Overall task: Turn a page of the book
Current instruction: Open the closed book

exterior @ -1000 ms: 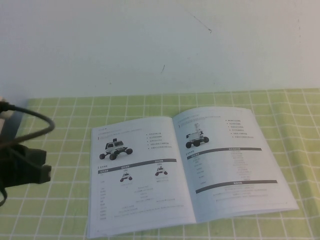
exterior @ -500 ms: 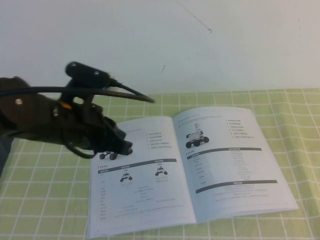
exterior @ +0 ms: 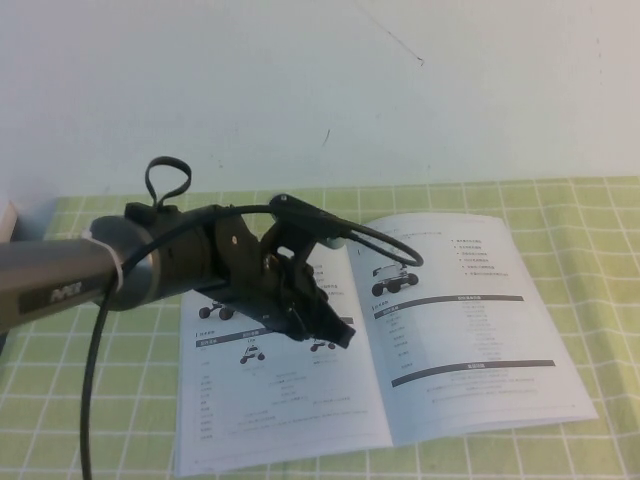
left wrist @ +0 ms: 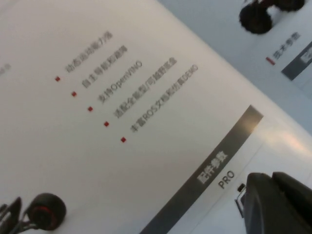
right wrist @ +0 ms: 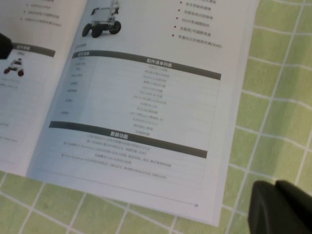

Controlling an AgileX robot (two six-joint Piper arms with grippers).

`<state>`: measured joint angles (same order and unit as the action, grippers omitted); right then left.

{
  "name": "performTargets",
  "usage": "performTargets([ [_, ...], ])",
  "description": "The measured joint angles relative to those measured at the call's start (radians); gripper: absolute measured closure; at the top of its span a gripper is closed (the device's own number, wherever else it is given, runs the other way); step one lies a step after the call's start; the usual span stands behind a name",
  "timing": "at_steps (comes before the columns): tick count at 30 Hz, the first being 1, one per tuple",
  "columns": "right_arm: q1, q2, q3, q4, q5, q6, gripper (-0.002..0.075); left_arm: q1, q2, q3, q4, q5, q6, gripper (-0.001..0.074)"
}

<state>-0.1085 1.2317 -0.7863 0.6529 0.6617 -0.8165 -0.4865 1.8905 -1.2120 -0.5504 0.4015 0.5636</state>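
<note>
Left gripper (exterior: 340, 335), closed, now swung in from frame left over the book (exterior: 400, 340) at centre, near its spine. Right gripper (right wrist: 280, 207) clenched, off the page (right wrist: 146, 97). Page-turn apparently beginning.

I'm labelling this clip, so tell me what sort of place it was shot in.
Probably a lab or test bench set up for a demo. A green checked cloth covers the table against a bare white wall, and only an open book lies on it. The left gripper hovers over the book; the right gripper hangs shut beside it.
</note>
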Motion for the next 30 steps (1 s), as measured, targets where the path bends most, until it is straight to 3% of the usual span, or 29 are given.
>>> performTargets([
  [9, 0.000, 0.145, -0.024, 0.087, -0.021, -0.002, 0.0708, 0.000, 0.107, -0.022, -0.011, 0.040, 0.000, 0.0737],
  [16, 0.000, 0.342, -0.195, 0.185, 0.049, 0.001, 0.0491, 0.000, 0.114, -0.027, -0.028, 0.054, 0.003, 0.0737],
  [18, -0.011, 0.423, -0.273, 0.190, 0.121, 0.011, 0.0517, 0.000, 0.114, -0.028, -0.028, 0.056, 0.003, 0.0737],
  [23, -0.051, 0.612, -0.458, 0.192, 0.322, 0.048, 0.0687, 0.000, 0.114, -0.030, -0.028, 0.064, 0.006, 0.0737],
  [30, -0.100, 0.782, -0.673, 0.164, 0.515, 0.057, 0.0722, 0.000, 0.115, -0.032, -0.028, 0.067, 0.015, 0.0737],
])
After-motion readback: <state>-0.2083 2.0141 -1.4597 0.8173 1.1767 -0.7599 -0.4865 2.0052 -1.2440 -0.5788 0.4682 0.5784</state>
